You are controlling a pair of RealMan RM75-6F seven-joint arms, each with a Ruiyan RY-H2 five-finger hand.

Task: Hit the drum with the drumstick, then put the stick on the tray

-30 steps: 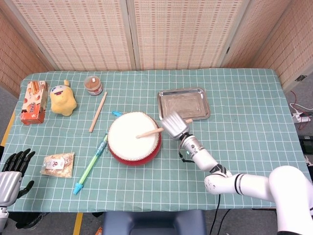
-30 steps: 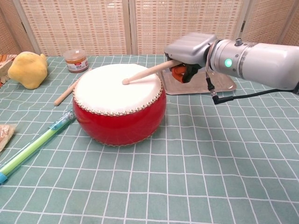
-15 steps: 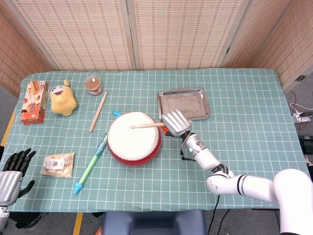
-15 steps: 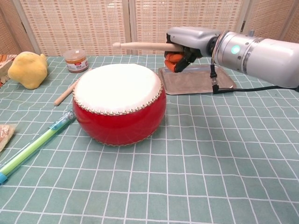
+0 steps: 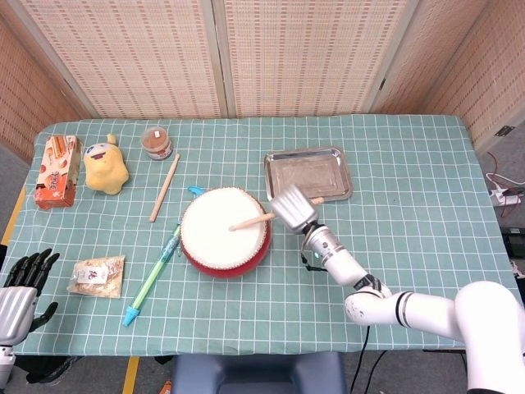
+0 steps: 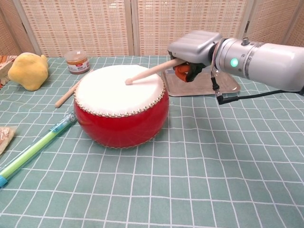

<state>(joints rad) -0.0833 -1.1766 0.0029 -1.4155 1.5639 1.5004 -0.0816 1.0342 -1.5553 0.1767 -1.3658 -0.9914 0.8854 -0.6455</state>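
R hand (image 6: 192, 47) fingers grasp drumstick (image 6: 147, 73), tip on drum (image 6: 118, 107); L hand (image 5: 18, 300) released; no legible writing.

Left hand (image 5: 18, 295) cut off at frame edge; snack packet (image 6: 4, 137) probably half cropped.

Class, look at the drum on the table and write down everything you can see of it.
The drum is round and squat, with a glossy red shell and a plain white skin whose edge is ringed with small studs. It stands upright on the green checked tablecloth, left of the metal tray. The tip of a wooden drumstick, held by the right hand, rests on the skin. A second stick and a green bubble wand lie to its left, apart from it.
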